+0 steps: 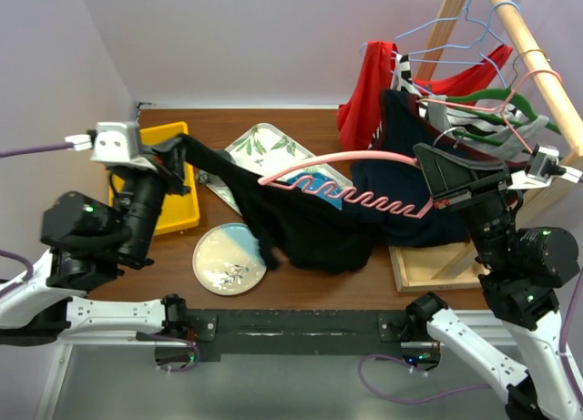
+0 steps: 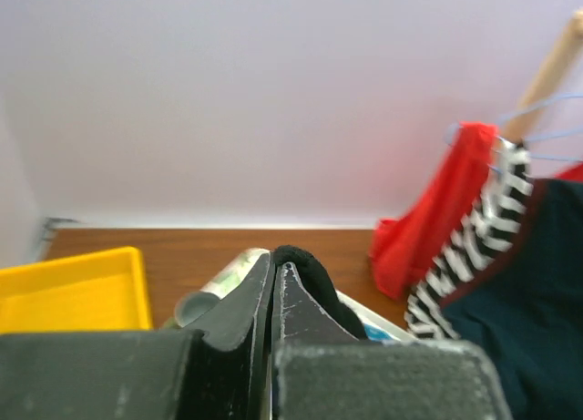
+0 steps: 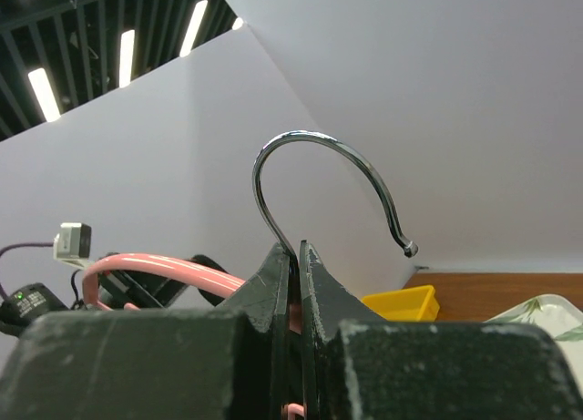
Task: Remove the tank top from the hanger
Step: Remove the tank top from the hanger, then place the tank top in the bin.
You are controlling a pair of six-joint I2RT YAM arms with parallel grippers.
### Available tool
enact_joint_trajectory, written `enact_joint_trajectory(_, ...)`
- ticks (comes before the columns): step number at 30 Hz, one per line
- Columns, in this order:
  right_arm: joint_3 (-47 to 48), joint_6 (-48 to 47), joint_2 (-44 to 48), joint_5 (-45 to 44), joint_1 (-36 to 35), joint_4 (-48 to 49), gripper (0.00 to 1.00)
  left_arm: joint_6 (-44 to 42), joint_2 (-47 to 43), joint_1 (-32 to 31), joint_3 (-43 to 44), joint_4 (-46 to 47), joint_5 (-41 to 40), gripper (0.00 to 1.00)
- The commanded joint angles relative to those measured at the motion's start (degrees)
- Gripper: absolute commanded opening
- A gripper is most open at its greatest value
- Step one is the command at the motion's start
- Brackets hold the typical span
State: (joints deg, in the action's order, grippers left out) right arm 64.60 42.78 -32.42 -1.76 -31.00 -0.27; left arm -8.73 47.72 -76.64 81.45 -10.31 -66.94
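I am reading no text, label, brand, number or sign anywhere in my views; nothing here is carrying legible writing.
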Motion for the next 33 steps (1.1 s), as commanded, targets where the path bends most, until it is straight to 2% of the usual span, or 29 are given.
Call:
enact_joint_trajectory(1,0.79,-1.91,1.05,0.18,0.07,1.15,0.0,-21.13,3.07,-0.09,5.03,12.58,-8.91,0.0)
enact_joint_trajectory(2,0.88,-2.09,1.22,0.09,0.07,0.98,0.0,-22.11,3.51,-0.09,4.95,12.94,-9.26,0.0)
enact_joint_trajectory(5,1.32,-2.71,1.4,0.18,0.07,0.45,0.0,-12.84,4.13,-0.09,5.03,2.26,-7.78,0.0)
enact_joint_trajectory(6,1.23,-2.79,1.66,0.09,-0.02,-0.77,0.0,-4.27,4.13,-0.09,4.51,-6.05,-6.9,0.0)
enact_joint_trajectory(8,0.97,-3.41,2.01,-0.17,0.07,-1.22,0.0,3.68,3.78,-0.09,2.93,-12.6,-3.48,0.0)
enact_joint_trajectory(9,0.88,-3.84,2.36,-0.61,-0.02,-1.74,0.0,12.34,3.17,-0.09,0.75,-18.46,0.45,0.0)
enact_joint_trajectory(12,0.53,-4.72,3.24,-1.31,0.07,-2.8,0.0,24.16,1.59,-0.09,-5.74,-23.7,8.54,0.0)
enact_joint_trajectory(14,0.09,-5.08,3.51,-1.67,0.07,-2.98,0.0,27.52,0.97,-0.09,-8.49,-24.58,10.16,0.0)
enact_joint_trajectory(16,-0.17,-5.26,3.77,-1.76,0.07,-3.07,0.0,30.79,1.23,0.09,-10.52,-26.16,7.71,0.0)
enact_joint_trajectory(18,-0.7,-5.08,3.77,-1.58,0.07,-2.63,0.0,30.19,2.19,0.79,-11.48,-26.43,3.16,0.0)
enact_joint_trajectory(20,-1.05,-4.82,3.77,-1.23,0.07,-2.54,0.0,26.95,3.51,5.34,-11.84,-25.21,1.81,0.0)
enact_joint_trajectory(21,-1.14,-4.73,3.77,-1.05,0.07,-2.45,0.0,25.71,3.86,8.23,-12.36,-24.42,3.64,0.0)
enact_joint_trajectory(22,-1.14,-4.73,3.95,-1.05,0.07,-2.54,0.0,24.22,4.22,14.7,-12.8,-23.54,5.13,0.0)
enact_joint_trajectory(24,-1.14,-4.73,4.12,-1.05,-0.02,-2.63,0.0,21.04,5.53,22.11,-13.86,-21.16,9.69,0.0)
enact_joint_trajectory(25,-1.14,-4.82,4.47,-1.4,0.07,-2.8,0.0,20.17,6.23,29.54,-14.04,-20.46,10.76,0.0)
enact_joint_trajectory(27,-0.88,-5.16,4.83,-1.75,0.07,-3.15,0.0,19.11,8.43,36.88,-13.43,-19.84,11.65,0.0)
enact_joint_trajectory(28,-0.88,-5.25,5.0,-1.76,0.07,-3.33,0.0,18.15,9.05,43.79,-13.34,-18.8,11.74,0.0)
enact_joint_trajectory(30,-0.61,-5.6,5.35,-1.93,0.07,-3.86,0.0,15.6,10.54,50.33,-13.07,-14.67,13.05,0.0)
enact_joint_trajectory(31,-0.61,-5.61,5.44,-1.93,0.07,-4.03,0.0,15.07,11.16,55.67,-12.64,-13.35,13.41,0.0)
enact_joint_trajectory(33,-0.7,-5.78,5.88,-1.76,0.07,-4.3,0.0,13.31,13.53,60.01,-10.88,-9.66,14.9,0.0)
